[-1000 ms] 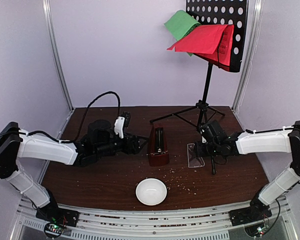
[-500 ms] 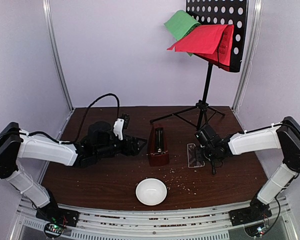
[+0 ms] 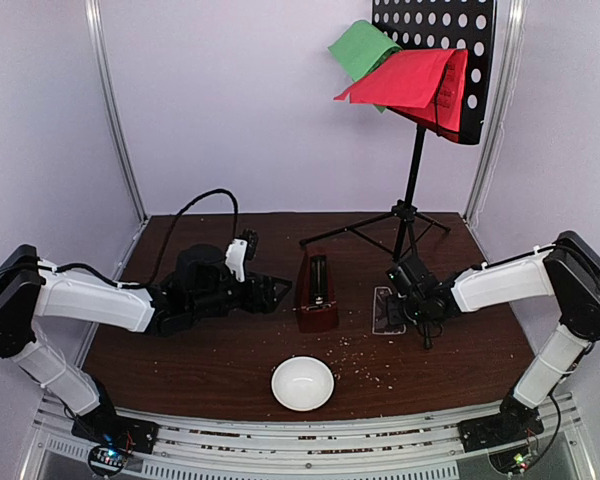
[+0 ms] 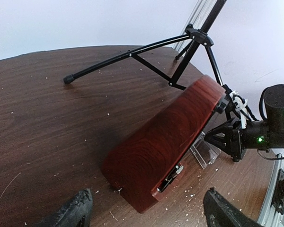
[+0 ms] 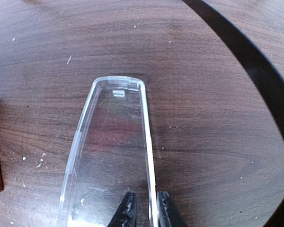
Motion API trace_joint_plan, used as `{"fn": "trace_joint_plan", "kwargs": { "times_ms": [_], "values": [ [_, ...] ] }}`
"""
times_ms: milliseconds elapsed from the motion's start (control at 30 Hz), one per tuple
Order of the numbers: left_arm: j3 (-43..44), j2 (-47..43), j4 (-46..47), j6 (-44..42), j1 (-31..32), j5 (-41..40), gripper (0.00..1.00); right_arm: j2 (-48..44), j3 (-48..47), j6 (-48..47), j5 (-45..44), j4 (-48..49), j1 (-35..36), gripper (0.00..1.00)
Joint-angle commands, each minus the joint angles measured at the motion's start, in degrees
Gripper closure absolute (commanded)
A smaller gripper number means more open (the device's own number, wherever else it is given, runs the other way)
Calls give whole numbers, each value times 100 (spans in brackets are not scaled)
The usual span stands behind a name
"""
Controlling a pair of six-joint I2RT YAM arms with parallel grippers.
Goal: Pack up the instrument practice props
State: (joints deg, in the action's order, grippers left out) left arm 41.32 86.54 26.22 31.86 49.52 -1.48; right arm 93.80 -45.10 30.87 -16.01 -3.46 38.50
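Note:
The dark red-brown metronome stands mid-table; in the left wrist view the metronome fills the space just ahead of my open left gripper, which is not touching it. My left gripper sits at the metronome's left. The clear plastic cover lies flat to its right. My right gripper straddles the right wall of the cover, jaws narrowed to a slim gap. The black music stand holds the green sheet and the red sheet.
A small white bowl sits near the front edge. The stand's tripod legs spread across the back of the table, and one leg runs just right of the cover. Crumbs dot the wood around the bowl.
My right gripper has moved left onto the cover's edge and its jaws have narrowed around the wall. The left arm has edged slightly away from the metronome.

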Motion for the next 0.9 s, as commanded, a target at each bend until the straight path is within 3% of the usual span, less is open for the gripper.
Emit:
{"fn": "trace_joint_plan", "kwargs": {
  "times_ms": [0, 400, 733, 867],
  "values": [
    [-114, -246, 49, -39, 23, -166, 15, 68, 90, 142, 87, 73, 58, 84],
    [-150, -343, -12, -44, 25, -234, 15, -1, 211, 334, 104, 214, 78, 85],
    [-169, -480, -118, 8, 23, -370, 15, -19, 300, 471, -7, 276, 87, 98],
    [-36, -640, -449, 193, 43, -791, 16, -319, 265, 524, -133, 172, 120, 100]
  ]
}}
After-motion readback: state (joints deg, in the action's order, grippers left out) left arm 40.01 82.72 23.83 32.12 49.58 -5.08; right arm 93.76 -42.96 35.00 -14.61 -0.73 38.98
